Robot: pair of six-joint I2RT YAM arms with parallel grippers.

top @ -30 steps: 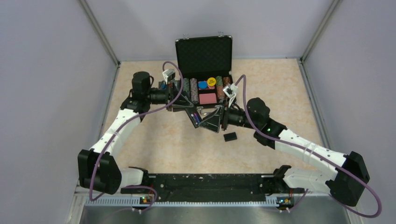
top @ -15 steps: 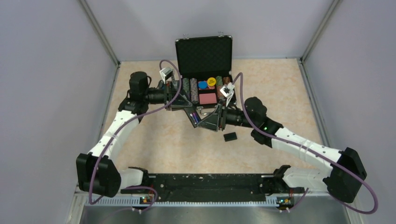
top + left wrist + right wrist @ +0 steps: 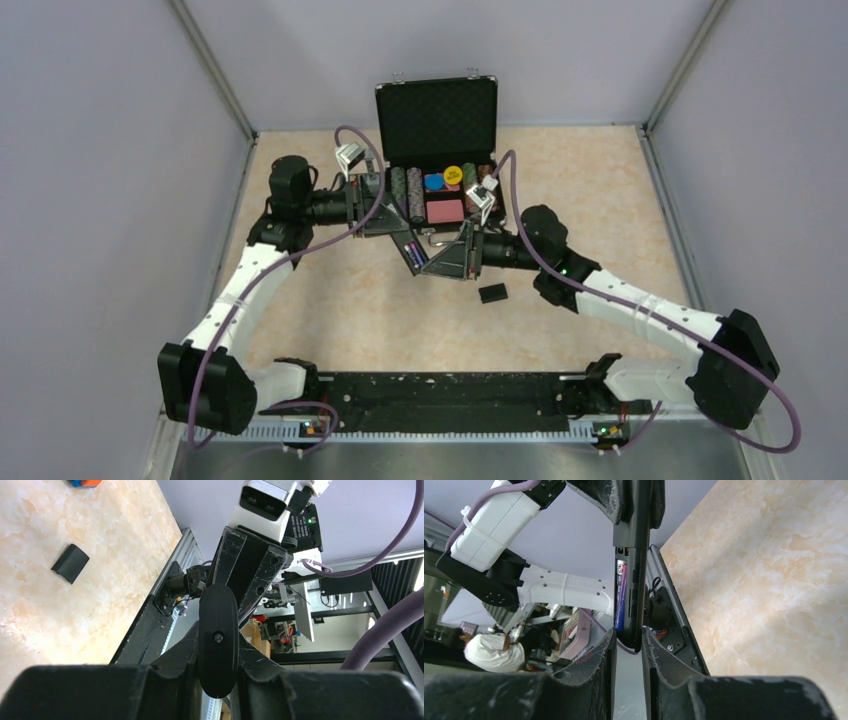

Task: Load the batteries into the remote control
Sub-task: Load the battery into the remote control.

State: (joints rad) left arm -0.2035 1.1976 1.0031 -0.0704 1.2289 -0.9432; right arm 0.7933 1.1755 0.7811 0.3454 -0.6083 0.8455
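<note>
Counter (image 3: pixel 340 310): pale marbled top inside grey walls; both arms meet above its middle
Left tool (image 3: pixel 218 655): pressed onto one end of the remote (image 3: pixel 636 580), fingers on both flat faces
Right tool (image 3: pixel 628 642): pinching the opposite end, so the remote bridges the two tools, lifted off the counter
Batteries (image 3: pixel 620 597): a purple cell lies in the open bay on the remote's back; I cannot tell if both are seated
Handling: the remote looks light, stiff and smooth, so an end pinch may let it twist; best held on the faces clear of the bay. The cells are small and round and could drop out if the bay tips down
Cover (image 3: pixel 492 293): flat on the counter, near the right tool but apart from it
Case (image 3: pixel 437 110): open behind the tools, chips in its tray
Views: only the right wrist shows the bay side-on; the left wrist shows just the remote's rounded end and the cover; the top view gives the layout, with the bay too small to read
</note>
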